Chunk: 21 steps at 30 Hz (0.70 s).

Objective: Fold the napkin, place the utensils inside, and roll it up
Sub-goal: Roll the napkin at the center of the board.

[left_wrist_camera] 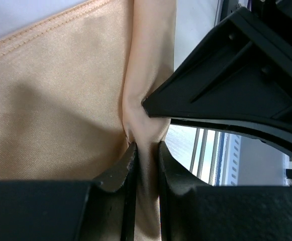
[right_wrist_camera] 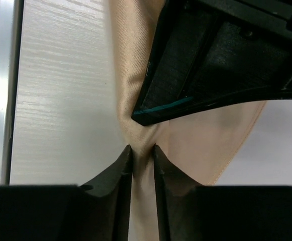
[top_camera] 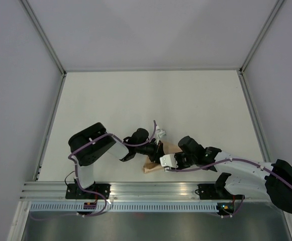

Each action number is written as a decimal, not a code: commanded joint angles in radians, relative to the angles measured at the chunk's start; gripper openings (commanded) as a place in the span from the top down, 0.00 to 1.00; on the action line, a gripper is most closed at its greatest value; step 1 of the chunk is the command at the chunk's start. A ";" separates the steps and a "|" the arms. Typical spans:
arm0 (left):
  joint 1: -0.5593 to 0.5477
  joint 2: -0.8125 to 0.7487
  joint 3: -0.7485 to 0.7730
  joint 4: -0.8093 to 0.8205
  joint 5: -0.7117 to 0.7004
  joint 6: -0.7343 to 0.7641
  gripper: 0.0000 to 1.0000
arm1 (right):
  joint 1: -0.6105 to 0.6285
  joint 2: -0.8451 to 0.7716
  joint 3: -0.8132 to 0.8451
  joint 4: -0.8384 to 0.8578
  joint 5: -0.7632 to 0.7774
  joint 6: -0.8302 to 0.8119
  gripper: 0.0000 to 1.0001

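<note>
A thin, plain light orange-tan cloth napkin (top_camera: 151,168) is found near the front edge of the white, faintly grained tabletop (top_camera: 151,100), just beyond the ribbed aluminium rail (top_camera: 151,188) on which both arm bases are bolted. From above, only small patches of it are seen, since it is bunched and largely covered by the two black grippers that meet over it.

In the left wrist view, the left gripper (left_wrist_camera: 147,155) is seen clenched on a narrow fold of the napkin (left_wrist_camera: 55,100); the cloth is squeezed between the two dark fingers (left_wrist_camera: 120,175) and spreads out above them into a smooth sheet with a stitched hem along its upper edge. The black body of the other gripper is seen touching the same fold just above the pinch.

In the right wrist view, the right gripper (right_wrist_camera: 142,155) is likewise grasping a gathered ridge of the napkin (right_wrist_camera: 206,135), with the fabric drawn in tightly between its fingers (right_wrist_camera: 118,170). The two pinches are placed very close together on one crease. Whether the cloth is lifted off the tabletop cannot be told.
</note>
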 commanded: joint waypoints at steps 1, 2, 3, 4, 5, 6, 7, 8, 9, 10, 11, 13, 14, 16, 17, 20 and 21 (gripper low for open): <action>0.012 0.075 -0.037 -0.314 -0.108 0.059 0.98 | 0.008 0.022 -0.014 0.052 0.040 0.009 0.76; 0.012 0.061 -0.026 -0.328 -0.108 0.067 0.98 | 0.008 0.027 -0.016 0.046 0.039 0.006 0.78; 0.014 0.051 -0.020 -0.342 -0.111 0.084 0.96 | 0.008 0.033 -0.016 0.036 0.036 0.001 0.80; 0.014 0.040 -0.017 -0.363 -0.119 0.089 0.91 | 0.010 0.044 -0.010 0.026 0.031 0.000 0.83; 0.014 0.006 -0.008 -0.378 -0.131 0.095 0.86 | 0.008 0.051 -0.005 -0.003 0.019 -0.003 0.85; 0.015 -0.014 -0.007 -0.386 -0.157 0.108 0.81 | 0.008 0.058 0.001 -0.017 0.013 -0.008 0.87; 0.017 -0.034 -0.004 -0.409 -0.175 0.113 0.70 | 0.010 0.070 0.011 -0.030 0.002 -0.013 0.90; 0.020 -0.087 -0.001 -0.417 -0.189 0.118 0.65 | 0.010 0.076 0.018 -0.065 -0.003 -0.017 0.91; 0.022 -0.112 0.003 -0.434 -0.215 0.128 0.61 | 0.010 0.084 0.027 -0.085 -0.019 -0.022 0.92; 0.026 -0.142 0.012 -0.460 -0.229 0.135 0.57 | 0.008 0.100 0.045 -0.105 -0.027 -0.031 0.95; 0.028 -0.197 0.020 -0.483 -0.269 0.148 0.55 | 0.010 0.113 0.056 -0.141 -0.041 -0.036 0.96; 0.035 -0.256 0.037 -0.515 -0.304 0.162 0.53 | 0.008 0.143 0.087 -0.175 -0.053 -0.045 0.99; 0.041 -0.281 0.057 -0.550 -0.318 0.170 0.52 | 0.008 0.156 0.094 -0.201 -0.058 -0.048 1.00; 0.057 -0.350 0.089 -0.579 -0.346 0.188 0.52 | 0.008 0.191 0.119 -0.224 -0.073 -0.052 1.00; 0.064 -0.371 0.101 -0.618 -0.366 0.196 0.51 | 0.007 0.205 0.127 -0.246 -0.079 -0.055 1.00; 0.113 -0.477 0.134 -0.691 -0.525 0.190 0.50 | 0.007 0.272 0.176 -0.296 -0.105 -0.062 1.00; 0.114 -0.477 0.134 -0.695 -0.554 0.187 0.50 | 0.007 0.272 0.186 -0.309 -0.110 -0.065 1.00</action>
